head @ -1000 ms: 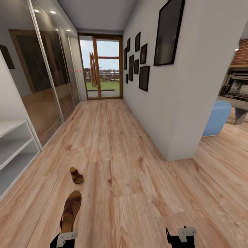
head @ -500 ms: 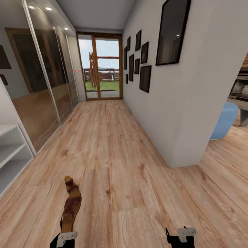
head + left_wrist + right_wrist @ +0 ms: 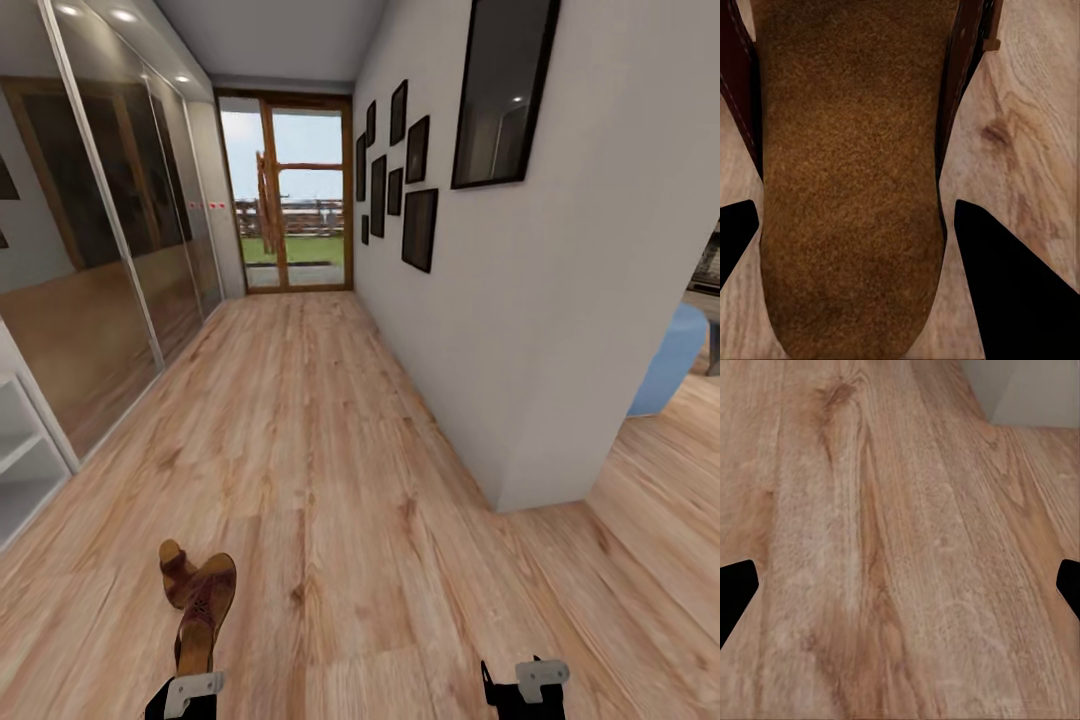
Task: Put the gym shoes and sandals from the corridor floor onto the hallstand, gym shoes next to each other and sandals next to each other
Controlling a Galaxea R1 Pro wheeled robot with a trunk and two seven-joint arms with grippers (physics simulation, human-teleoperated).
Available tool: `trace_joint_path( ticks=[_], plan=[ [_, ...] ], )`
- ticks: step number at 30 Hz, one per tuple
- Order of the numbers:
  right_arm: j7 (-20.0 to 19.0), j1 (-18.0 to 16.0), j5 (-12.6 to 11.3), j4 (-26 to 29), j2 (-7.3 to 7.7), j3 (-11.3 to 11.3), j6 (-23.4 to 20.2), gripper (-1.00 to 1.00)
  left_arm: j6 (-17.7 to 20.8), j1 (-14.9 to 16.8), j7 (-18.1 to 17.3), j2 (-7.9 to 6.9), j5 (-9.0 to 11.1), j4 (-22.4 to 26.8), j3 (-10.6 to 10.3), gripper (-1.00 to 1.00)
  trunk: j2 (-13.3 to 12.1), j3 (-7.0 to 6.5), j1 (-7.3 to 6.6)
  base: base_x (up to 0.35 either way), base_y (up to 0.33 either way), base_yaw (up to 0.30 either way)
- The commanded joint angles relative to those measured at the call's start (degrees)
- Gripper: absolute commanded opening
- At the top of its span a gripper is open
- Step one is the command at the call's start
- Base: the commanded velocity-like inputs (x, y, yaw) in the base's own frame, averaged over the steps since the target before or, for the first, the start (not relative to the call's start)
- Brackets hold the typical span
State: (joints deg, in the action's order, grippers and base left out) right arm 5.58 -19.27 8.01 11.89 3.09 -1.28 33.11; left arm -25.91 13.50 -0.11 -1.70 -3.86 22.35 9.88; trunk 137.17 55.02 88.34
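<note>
Corridor floor (image 3: pixel 330 450): I see light wood planks running from me to the far glass door, with mirrored wardrobe doors along the left and a white wall hung with dark picture frames on the right.

Hallstand (image 3: pixel 25 470): just its pale open shelves show at the left edge, at mid depth. I judge this is the rack I have to reach, and it sits well to the left of where I am facing.

Held sandal (image 3: pixel 205 610): brown, clear of the floor, sticking forward from my left pincer (image 3: pixel 190 690). In the left wrist view its tan footbed (image 3: pixel 851 187) runs between the two dark fingers, which sit close against its sides, so I read that pincer as closed on it.

Second sandal (image 3: pixel 177 572): lying on the planks near me at lower left, partly hidden behind the held one, so I cannot tell how far beyond it lies.

Right pincer (image 3: pixel 525 685): low at the near right, carrying nothing. In its wrist view both fingertips stand at opposite edges with bare planks between them, so it is spread wide.

Gym shoes: I have nothing to report on them from here.

Step in hand: one sandal picked up and being carried, in my judgement.

Next move: I think I either stoop the free right pincer toward the floor sandal, or turn the base left and set the held one on a shelf.
</note>
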Motion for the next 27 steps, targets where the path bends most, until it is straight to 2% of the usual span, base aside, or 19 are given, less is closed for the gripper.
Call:
trace_joint_path(
  ticks=[1,7,14,27],
  plan=[
    [0.39,-0.01,0.61,-0.04,-0.01,-0.13,0.11,1.00,-0.19,0.04,0.03,0.03,-0.54,-0.02,0.31,-1.00,0.02,0.05,0.02,0.316,-0.121,0.000],
    [0.39,0.00,0.61,-0.06,-0.04,-0.13,0.11,1.00,-0.19,0.04,0.03,0.03,-0.54,-0.02,0.37,-1.00,0.02,0.05,0.02,0.316,-0.121,0.000],
    [0.39,-0.01,0.68,-0.12,-1.43,-0.12,0.11,1.00,-0.19,0.04,0.03,-0.04,-0.46,-0.02,0.34,-1.00,0.02,0.05,0.02,0.315,-0.121,0.000],
    [0.42,0.01,0.64,-0.05,-1.62,-0.23,0.04,1.00,-0.19,0.04,0.03,-0.04,-0.45,-0.02,0.32,-1.00,0.02,0.14,0.02,0.316,-0.121,0.000]
  ],
)
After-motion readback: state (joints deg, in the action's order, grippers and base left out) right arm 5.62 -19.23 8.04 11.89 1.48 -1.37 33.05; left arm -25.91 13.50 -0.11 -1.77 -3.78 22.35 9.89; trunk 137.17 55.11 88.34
